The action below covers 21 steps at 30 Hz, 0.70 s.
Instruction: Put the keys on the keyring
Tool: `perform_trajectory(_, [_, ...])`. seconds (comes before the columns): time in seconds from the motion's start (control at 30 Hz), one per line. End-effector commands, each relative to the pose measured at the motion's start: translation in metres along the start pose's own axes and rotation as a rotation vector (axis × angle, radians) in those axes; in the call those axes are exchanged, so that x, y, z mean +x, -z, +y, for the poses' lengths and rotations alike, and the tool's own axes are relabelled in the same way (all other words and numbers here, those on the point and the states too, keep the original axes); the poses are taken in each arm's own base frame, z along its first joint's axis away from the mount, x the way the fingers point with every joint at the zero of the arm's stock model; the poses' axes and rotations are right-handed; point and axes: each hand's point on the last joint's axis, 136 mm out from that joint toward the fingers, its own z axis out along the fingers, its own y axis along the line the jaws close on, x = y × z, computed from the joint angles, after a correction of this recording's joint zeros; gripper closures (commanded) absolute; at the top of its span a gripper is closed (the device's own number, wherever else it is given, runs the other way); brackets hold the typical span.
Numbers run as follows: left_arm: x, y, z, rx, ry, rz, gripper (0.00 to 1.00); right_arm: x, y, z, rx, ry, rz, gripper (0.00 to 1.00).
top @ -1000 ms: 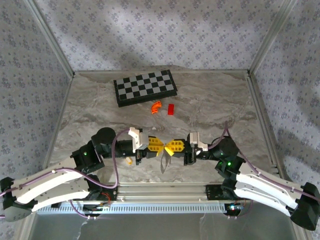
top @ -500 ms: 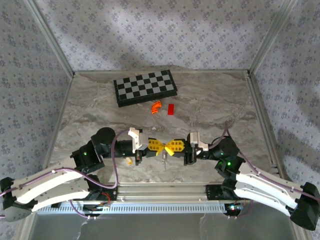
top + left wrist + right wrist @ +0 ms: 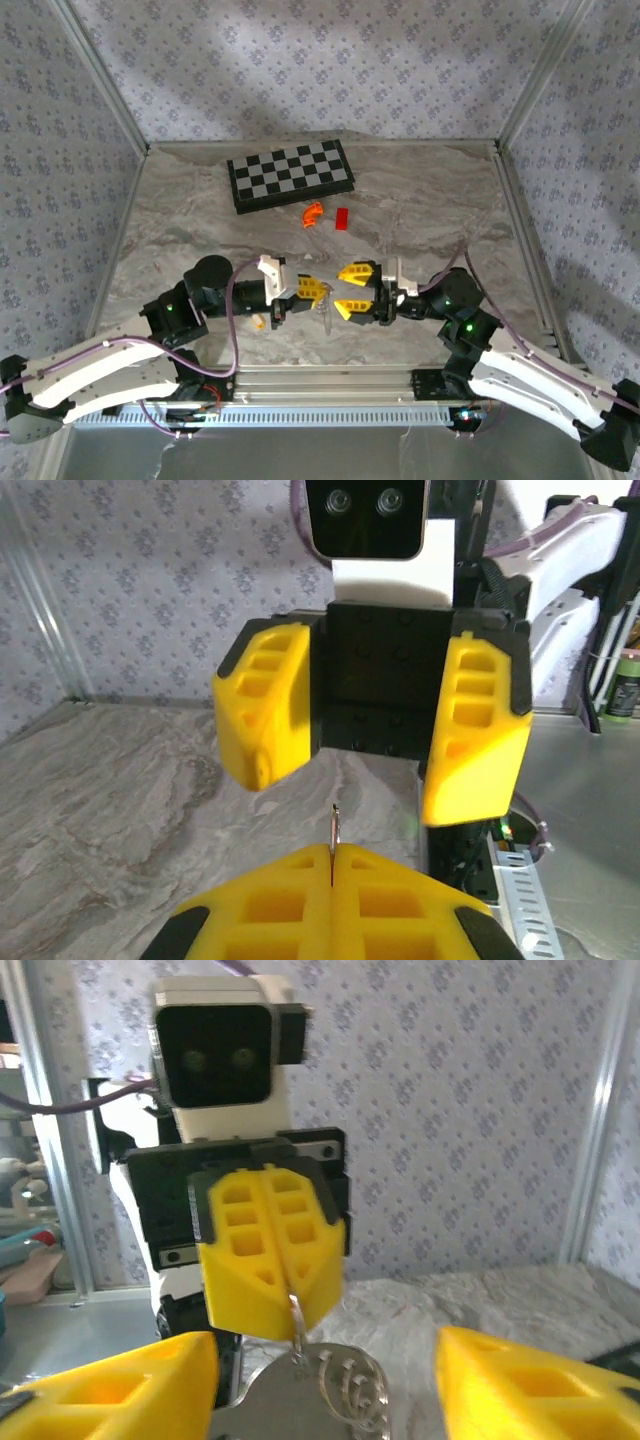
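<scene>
I hold the keyring (image 3: 325,316) pinched in the left jaws, hanging vertically at centre frame; right jaws gape wide, facing it.

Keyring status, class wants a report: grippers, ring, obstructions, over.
Left gripper shut on thin silvery metal keyring. Right gripper open, opposite, not touching. Nothing between them.

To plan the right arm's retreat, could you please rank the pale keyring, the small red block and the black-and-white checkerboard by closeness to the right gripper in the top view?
1. Pale keyring, hanging just left of the right gripper.
2. Small red block, mid-table beyond it.
3. Black-and-white checkerboard, at the back.
</scene>
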Motion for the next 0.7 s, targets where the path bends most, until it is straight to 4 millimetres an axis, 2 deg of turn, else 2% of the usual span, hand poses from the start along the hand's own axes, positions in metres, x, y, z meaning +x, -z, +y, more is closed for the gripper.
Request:
perform_trajectory(0.0, [-0.005,0.009,0.006,-0.055,-0.017,-0.024,1.0,0.004,0.002,-0.017,0.085,-0.06,0.083,0.33])
perform_trajectory(0.13, [0.003,0.011,0.01,-0.077,0.003,-0.011,1.0,0.018,0.002,-0.057,0.224,-0.208,0.156,0.24])
perform_trajectory(0.27, [0.01,0.016,0.011,-0.092,0.013,0.003,1.0,0.038,-0.003,-0.094,0.302,-0.325,0.21,0.0])
perform_trajectory(0.4, [0.015,0.027,0.006,-0.091,0.009,-0.012,1.0,0.067,-0.014,-0.118,0.365,-0.373,0.303,0.0])
perform_trajectory(0.47, [0.017,0.033,0.005,-0.092,0.004,-0.021,1.0,0.09,-0.021,-0.128,0.38,-0.41,0.374,0.0])
perform_trajectory(0.67, [0.013,0.05,0.003,-0.113,-0.006,-0.03,1.0,0.146,-0.056,-0.136,0.308,-0.479,0.542,0.05])
